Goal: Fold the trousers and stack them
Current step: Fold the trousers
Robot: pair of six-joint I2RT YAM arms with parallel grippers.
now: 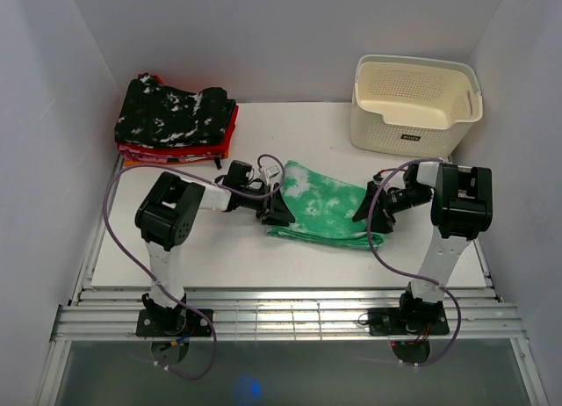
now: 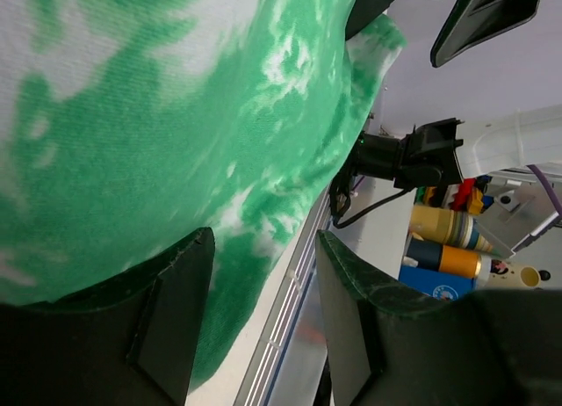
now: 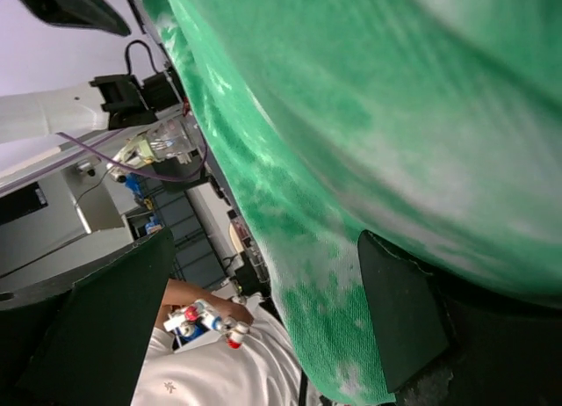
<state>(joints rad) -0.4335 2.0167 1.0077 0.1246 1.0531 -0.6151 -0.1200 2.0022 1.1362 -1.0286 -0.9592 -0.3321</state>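
Note:
The green tie-dye trousers (image 1: 320, 208) lie folded into a short flat bundle in the middle of the white table. My left gripper (image 1: 279, 213) is at the bundle's left edge, low on the table. In the left wrist view (image 2: 263, 243) its jaws stand open, one finger (image 2: 167, 309) against the cloth (image 2: 158, 116), the other over bare table. My right gripper (image 1: 363, 211) is at the bundle's right edge. In the right wrist view (image 3: 266, 239) its jaws stand wide open, with the cloth (image 3: 395, 116) hanging over one finger (image 3: 399, 318).
A cream plastic basket (image 1: 413, 103) stands at the back right. A stack of folded clothes sits at the back left, black white-speckled garment (image 1: 176, 112) on top of red and orange ones (image 1: 226, 141). The metal rail (image 1: 281, 318) marks the table's near edge.

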